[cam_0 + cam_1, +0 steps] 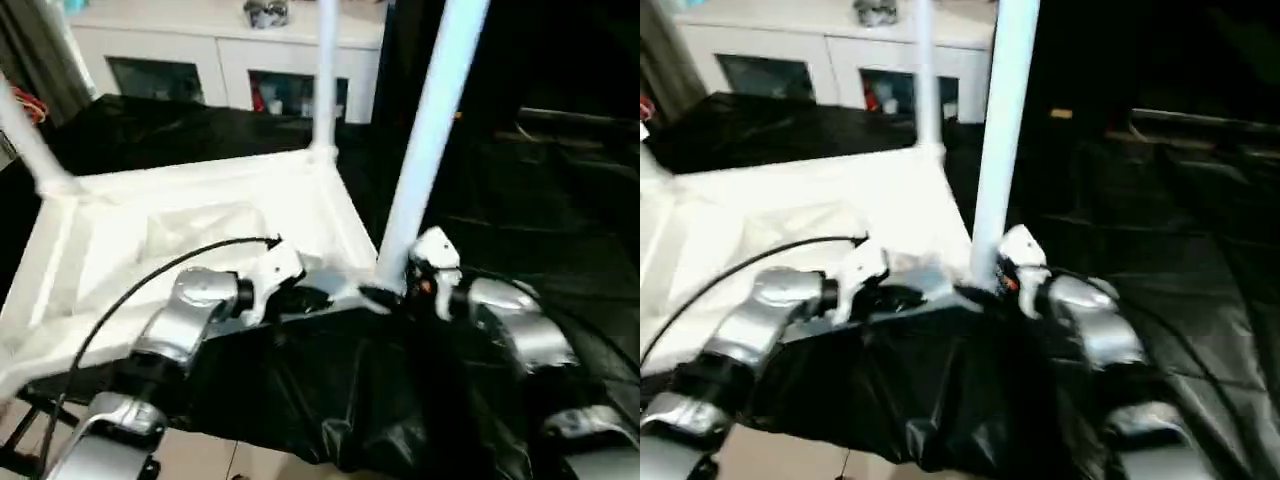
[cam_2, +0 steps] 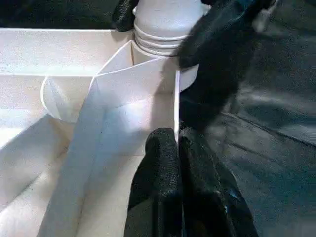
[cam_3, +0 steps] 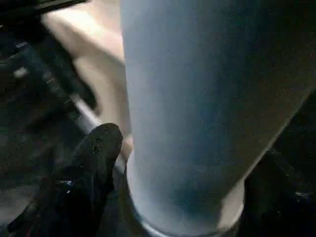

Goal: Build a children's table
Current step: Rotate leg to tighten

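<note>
The white tabletop (image 1: 200,200) lies upside down on a black sheet, ribbed underside up. Three white legs stand in its corner sockets: one at the near right corner (image 1: 430,130), one at the far right corner (image 1: 325,70) and one at the left (image 1: 25,130). My left gripper (image 2: 177,136) is shut on the thin rim wall of the tabletop, just beside the near right socket. My right gripper (image 1: 390,297) is open around the base of the near right leg (image 3: 187,123), with one black finger (image 3: 98,148) close beside it.
A white cabinet with glass doors (image 1: 230,60) stands behind the work. The black sheet (image 1: 330,390) hangs over the front edge, with pale floor (image 1: 230,455) below. A black cable (image 1: 130,290) arcs over my left forearm. Dark covered ground lies to the right (image 1: 560,200).
</note>
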`<state>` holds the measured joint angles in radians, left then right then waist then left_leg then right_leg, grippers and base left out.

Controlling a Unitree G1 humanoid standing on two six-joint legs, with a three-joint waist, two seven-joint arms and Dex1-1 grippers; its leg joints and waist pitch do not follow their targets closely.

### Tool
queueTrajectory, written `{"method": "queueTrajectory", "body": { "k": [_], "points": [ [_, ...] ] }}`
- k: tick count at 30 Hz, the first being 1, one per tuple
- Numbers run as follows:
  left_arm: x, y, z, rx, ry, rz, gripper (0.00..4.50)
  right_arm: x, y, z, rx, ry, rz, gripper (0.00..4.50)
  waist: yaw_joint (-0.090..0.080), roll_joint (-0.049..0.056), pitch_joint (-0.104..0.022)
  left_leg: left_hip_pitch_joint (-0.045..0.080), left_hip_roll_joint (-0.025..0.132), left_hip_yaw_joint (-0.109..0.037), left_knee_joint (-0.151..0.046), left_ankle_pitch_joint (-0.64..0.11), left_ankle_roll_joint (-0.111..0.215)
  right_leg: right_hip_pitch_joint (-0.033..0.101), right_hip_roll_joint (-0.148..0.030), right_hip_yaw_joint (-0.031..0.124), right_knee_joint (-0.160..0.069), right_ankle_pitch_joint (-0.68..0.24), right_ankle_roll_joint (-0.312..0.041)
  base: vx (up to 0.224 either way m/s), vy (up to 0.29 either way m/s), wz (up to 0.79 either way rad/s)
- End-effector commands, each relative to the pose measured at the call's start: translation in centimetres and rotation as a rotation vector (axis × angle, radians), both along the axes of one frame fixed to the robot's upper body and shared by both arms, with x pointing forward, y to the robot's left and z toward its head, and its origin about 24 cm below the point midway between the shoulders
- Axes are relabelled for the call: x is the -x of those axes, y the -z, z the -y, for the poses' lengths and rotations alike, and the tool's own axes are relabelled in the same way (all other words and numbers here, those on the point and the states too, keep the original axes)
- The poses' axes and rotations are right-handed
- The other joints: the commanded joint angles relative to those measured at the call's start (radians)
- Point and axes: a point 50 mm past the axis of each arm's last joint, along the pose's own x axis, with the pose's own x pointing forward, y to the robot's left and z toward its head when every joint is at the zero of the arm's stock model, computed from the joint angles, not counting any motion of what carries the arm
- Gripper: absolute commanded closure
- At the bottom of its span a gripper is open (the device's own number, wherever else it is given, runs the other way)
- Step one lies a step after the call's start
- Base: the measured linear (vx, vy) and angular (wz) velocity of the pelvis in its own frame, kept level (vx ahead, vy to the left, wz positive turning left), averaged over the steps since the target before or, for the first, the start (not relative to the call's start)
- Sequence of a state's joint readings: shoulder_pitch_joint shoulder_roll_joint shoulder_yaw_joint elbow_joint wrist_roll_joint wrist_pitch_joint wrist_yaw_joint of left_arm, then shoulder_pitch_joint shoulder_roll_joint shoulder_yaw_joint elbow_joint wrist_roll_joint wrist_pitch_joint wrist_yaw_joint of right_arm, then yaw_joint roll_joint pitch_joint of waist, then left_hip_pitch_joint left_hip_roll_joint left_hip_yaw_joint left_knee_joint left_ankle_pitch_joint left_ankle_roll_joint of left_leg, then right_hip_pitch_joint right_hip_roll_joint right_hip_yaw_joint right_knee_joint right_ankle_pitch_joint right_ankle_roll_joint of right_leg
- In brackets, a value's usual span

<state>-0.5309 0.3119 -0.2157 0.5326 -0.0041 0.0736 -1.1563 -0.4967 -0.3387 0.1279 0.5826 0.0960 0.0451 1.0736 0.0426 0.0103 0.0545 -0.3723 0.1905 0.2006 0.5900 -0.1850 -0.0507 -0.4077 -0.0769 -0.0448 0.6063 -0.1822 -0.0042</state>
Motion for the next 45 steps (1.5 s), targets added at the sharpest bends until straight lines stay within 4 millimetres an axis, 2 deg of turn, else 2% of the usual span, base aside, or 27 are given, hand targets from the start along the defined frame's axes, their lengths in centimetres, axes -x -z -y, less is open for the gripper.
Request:
{"method": "queueTrajectory", "body": {
  "k": [1,4,6,8,9,13,20,21,24,25,26,27,28,29,31,34,35,36,38,45],
  "points": [
    [-0.1,-1.5,0.9,0.062,0.048,0.057,4.50,1.2,0.3,-1.4,-0.015,-0.157,-0.044,0.93,0.004,-0.004,-0.063,0.013,0.046,-0.015,-0.066,-0.227,0.072,0.048,-0.060,0.038,-0.072,-0.180,-0.270,0.000,0.000,0.00],
    [0.0,-1.6,0.4,0.052,0.068,0.042,4.50,1.5,0.2,-1.0,-0.001,-0.203,-0.057,0.93,0.006,-0.006,-0.061,0.015,0.045,-0.016,-0.068,-0.245,0.055,0.046,-0.060,0.038,-0.076,-0.237,-0.257,0.000,0.000,0.00],
    [0.1,-1.8,-0.1,0.044,0.088,0.032,4.50,1.8,0.1,-0.7,0.012,-0.240,-0.071,1.26,0.007,-0.005,-0.061,0.015,0.046,-0.017,-0.069,-0.247,0.050,0.045,-0.060,0.038,-0.076,-0.248,-0.251,0.000,0.000,0.00],
    [0.1,-1.8,-0.2,0.043,0.092,0.030,4.50,1.9,0.0,-0.7,0.015,-0.251,-0.075,1.26,0.006,-0.005,-0.062,0.015,0.046,-0.017,-0.068,-0.235,0.051,0.044,-0.059,0.039,-0.074,-0.227,-0.254,0.000,0.000,0.00],
    [0.1,-1.9,-0.3,0.042,0.096,0.025,4.50,2.0,0.0,-0.7,0.017,-0.261,-0.076,1.44,0.007,-0.004,-0.062,0.015,0.046,-0.017,-0.068,-0.231,0.051,0.044,-0.060,0.038,-0.073,-0.219,-0.257,0.000,0.000,0.00],
    [0.1,-2.0,-0.5,0.043,0.091,0.025,4.50,2.2,-0.1,-1.0,0.011,-0.277,-0.083,1.68,0.011,-0.006,-0.064,0.015,0.045,-0.016,-0.066,-0.208,0.056,0.047,-0.060,0.039,-0.070,-0.186,-0.261,0.000,0.000,0.00],
    [0.0,-1.8,0.0,0.063,0.058,0.034,4.50,2.4,0.4,-1.4,-0.019,-0.233,-0.100,1.80,0.013,-0.008,-0.063,0.015,0.044,-0.016,-0.066,-0.211,0.052,0.046,-0.060,0.038,-0.072,-0.212,-0.254,0.000,0.000,0.00],
    [-0.5,-1.7,0.6,0.063,-0.003,0.052,4.50,2.2,0.8,-1.8,-0.059,-0.154,-0.114,1.81,0.012,-0.008,-0.063,0.015,0.044,-0.016,-0.066,-0.212,0.052,0.046,-0.059,0.038,-0.073,-0.214,-0.253,0.000,0.000,0.00],
    [-0.8,-1.6,0.9,0.061,-0.040,0.064,4.50,2.1,1.0,-2.1,-0.073,-0.115,-0.111,1.81,0.009,-0.009,-0.062,0.016,0.042,-0.019,-0.067,-0.228,0.036,0.045,-0.061,0.039,-0.076,-0.246,-0.243,0.000,0.000,0.00],
    [-1.2,-1.4,1.8,0.067,-0.088,0.079,4.50,1.3,1.7,-2.7,-0.063,0.021,-0.096,1.81,0.007,-0.009,-0.061,0.017,0.042,-0.018,-0.068,-0.234,0.033,0.042,-0.061,0.040,-0.079,-0.266,-0.234,0.000,0.000,0.00],
    [-1.3,-1.4,2.0,0.067,-0.099,0.083,4.50,1.1,1.9,-2.9,-0.058,0.049,-0.092,1.81,0.003,-0.007,-0.058,0.018,0.042,-0.018,-0.070,-0.246,0.026,0.038,-0.061,0.041,-0.082,-0.284,-0.232,0.000,0.000,0.00],
    [-1.7,-1.3,3.0,0.068,-0.135,0.091,4.50,0.2,2.5,-3.4,-0.033,0.189,-0.079,1.81,-0.002,-0.009,-0.056,0.019,0.038,-0.022,-0.072,-0.270,0.009,0.040,-0.063,0.038,-0.087,-0.344,-0.215,0.000,0.000,0.00],
    [-1.8,-1.3,3.5,0.068,-0.147,0.093,4.50,-0.2,2.8,-3.7,-0.024,0.247,-0.078,1.81,-0.011,-0.004,-0.055,0.024,0.036,-0.025,-0.072,-0.302,-0.007,0.034,-0.063,0.038,-0.093,-0.402,-0.200,0.000,0.000,0.00],
    [-2.0,-1.2,4.0,0.068,-0.164,0.100,4.50,-0.4,2.9,-4.1,-0.015,0.285,-0.067,1.81,-0.015,-0.007,-0.056,0.023,0.035,-0.026,-0.072,-0.308,-0.013,0.035,-0.063,0.037,-0.095,-0.420,-0.192,0.000,0.000,0.00],
    [-2.1,-1.2,4.8,0.066,-0.176,0.103,4.50,-0.8,3.0,-4.9,0.000,0.342,-0.046,1.81,-0.019,-0.005,-0.056,0.025,0.035,-0.026,-0.072,-0.326,-0.012,0.033,-0.062,0.038,-0.101,-0.436,-0.178,0.000,0.000,0.00],
    [-2.2,-1.1,6.8,0.066,-0.181,0.117,4.50,-1.1,2.4,-7.9,-0.030,0.352,0.000,1.81,-0.020,-0.006,-0.057,0.023,0.034,-0.026,-0.073,-0.316,-0.009,0.032,-0.061,0.039,-0.100,-0.412,-0.174,0.000,0.000,0.00],
    [-2.2,-1.1,6.8,0.066,-0.181,0.117,4.50,-1.1,2.4,-7.9,-0.030,0.352,0.000,1.81,-0.019,-0.005,-0.058,0.024,0.034,-0.026,-0.073,-0.317,-0.007,0.031,-0.060,0.039,-0.100,-0.410,-0.174,0.000,0.000,0.00],
    [-2.2,-1.1,6.9,0.067,-0.176,0.118,4.50,-1.1,2.3,-8.0,-0.041,0.348,-0.001,1.47,-0.017,-0.005,-0.058,0.023,0.036,-0.026,-0.074,-0.316,-0.002,0.033,-0.061,0.039,-0.098,-0.392,-0.178,0.000,0.000,0.00],
    [-2.2,-1.2,7.0,0.069,-0.169,0.127,4.50,-1.3,1.9,-8.4,-0.105,0.339,-0.024,1.13,-0.016,-0.005,-0.060,0.020,0.037,-0.024,-0.073,-0.305,0.009,0.035,-0.061,0.041,-0.094,-0.350,-0.191,0.000,0.000,0.00],
    [-2.1,-1.1,5.0,0.066,-0.153,0.117,4.50,-1.9,1.4,-5.7,-0.097,0.332,-0.009,0.55,-0.014,-0.005,-0.061,0.016,0.037,-0.022,-0.072,-0.277,0.026,0.041,-0.062,0.040,-0.089,-0.301,-0.210,0.000,0.000,0.00]
  ]
}}
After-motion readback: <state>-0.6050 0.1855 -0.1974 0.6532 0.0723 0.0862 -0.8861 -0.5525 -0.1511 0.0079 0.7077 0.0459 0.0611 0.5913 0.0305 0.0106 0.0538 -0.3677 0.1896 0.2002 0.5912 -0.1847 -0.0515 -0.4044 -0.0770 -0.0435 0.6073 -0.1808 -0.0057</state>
